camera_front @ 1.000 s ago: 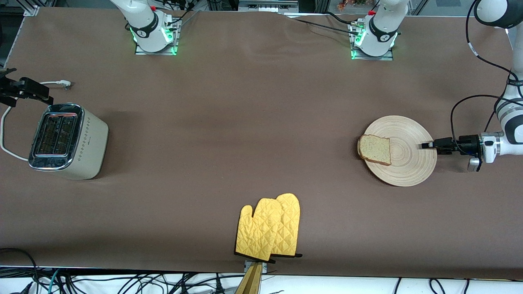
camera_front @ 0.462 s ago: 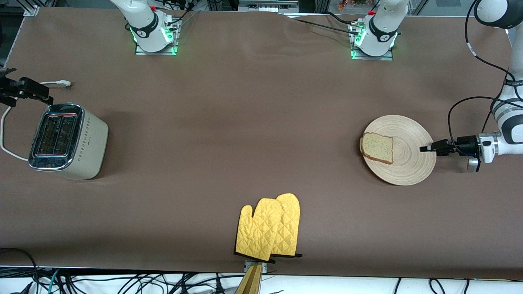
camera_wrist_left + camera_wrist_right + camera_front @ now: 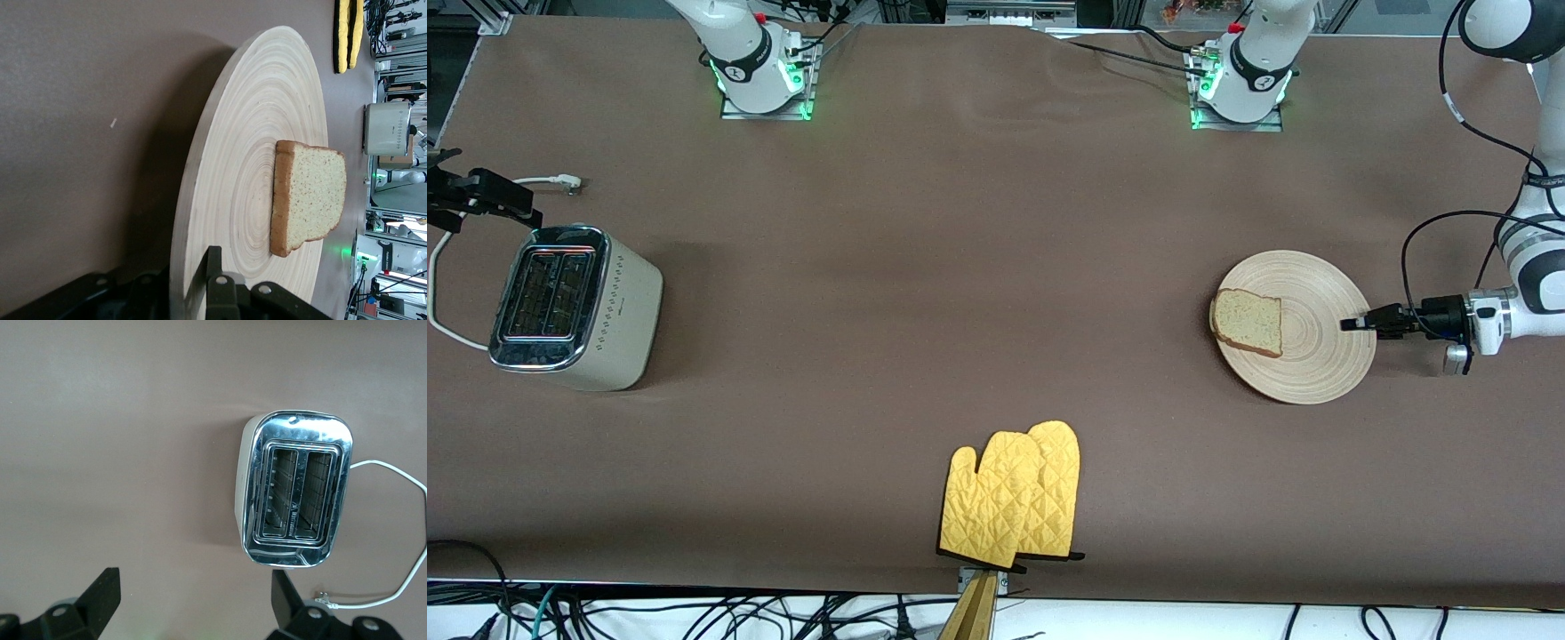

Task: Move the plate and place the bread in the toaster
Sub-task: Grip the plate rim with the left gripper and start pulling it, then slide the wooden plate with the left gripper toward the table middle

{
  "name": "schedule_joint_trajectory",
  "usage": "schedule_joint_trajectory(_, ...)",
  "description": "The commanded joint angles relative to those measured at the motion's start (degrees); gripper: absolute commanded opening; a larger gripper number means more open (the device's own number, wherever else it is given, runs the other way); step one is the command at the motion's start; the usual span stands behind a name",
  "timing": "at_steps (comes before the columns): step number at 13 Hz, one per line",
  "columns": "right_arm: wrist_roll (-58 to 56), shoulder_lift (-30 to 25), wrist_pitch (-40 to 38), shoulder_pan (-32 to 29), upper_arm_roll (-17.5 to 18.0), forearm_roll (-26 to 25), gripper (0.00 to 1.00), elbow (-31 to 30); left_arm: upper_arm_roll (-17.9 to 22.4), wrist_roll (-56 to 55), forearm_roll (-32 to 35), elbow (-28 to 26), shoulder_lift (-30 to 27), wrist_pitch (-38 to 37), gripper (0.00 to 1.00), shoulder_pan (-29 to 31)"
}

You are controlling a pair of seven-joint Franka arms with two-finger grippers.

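The plate (image 3: 1316, 364) lies toward the left arm's end of the table, with the bread (image 3: 1248, 323) on the part of it toward the right arm's end. My left gripper (image 3: 1356, 322) is shut on the plate's rim, on the side away from the bread. In the left wrist view one finger (image 3: 213, 267) lies on the plate (image 3: 247, 133) and the bread (image 3: 313, 197) is farther along it. The toaster (image 3: 574, 307) stands at the right arm's end. My right gripper (image 3: 480, 196) waits open and empty over the table beside it (image 3: 297, 487).
Two yellow oven mitts (image 3: 1014, 493) lie at the table's edge nearest the front camera, midway along. The toaster's white cord (image 3: 440, 329) loops past the toaster at the table's end.
One second ago the plate shifted slightly toward the right arm's end with my left gripper, and the bread slid a little toward the plate's middle. Nothing has moved in the last half second.
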Motion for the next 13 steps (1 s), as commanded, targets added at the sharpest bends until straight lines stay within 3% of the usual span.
schedule_joint_trajectory(1, 0.3, 0.5, -1.3, -0.4, 0.2, -0.3, 1.00, 1.6, -1.7, -0.3, -0.6, -1.1, -0.5, 1.8, 0.00, -0.1)
schedule_joint_trajectory(5, 0.3, 0.5, -1.3, -0.4, 0.1, -0.2, 1.00, 1.6, -5.4, -1.2, -1.2, -0.7, -1.2, -0.5, 0.00, 0.0)
schedule_joint_trajectory(9, 0.3, 0.6, -1.3, -0.5, 0.1, -0.2, 1.00, 1.6, -9.7, -9.8, -3.6, -0.8, -1.7, -2.1, 0.00, -0.2)
schedule_joint_trajectory(13, 0.3, 0.6, -1.2, -0.5, 0.1, -0.2, 1.00, 1.6, -13.1, -12.9, -8.4, -1.7, -1.6, -2.7, 0.00, -0.4)
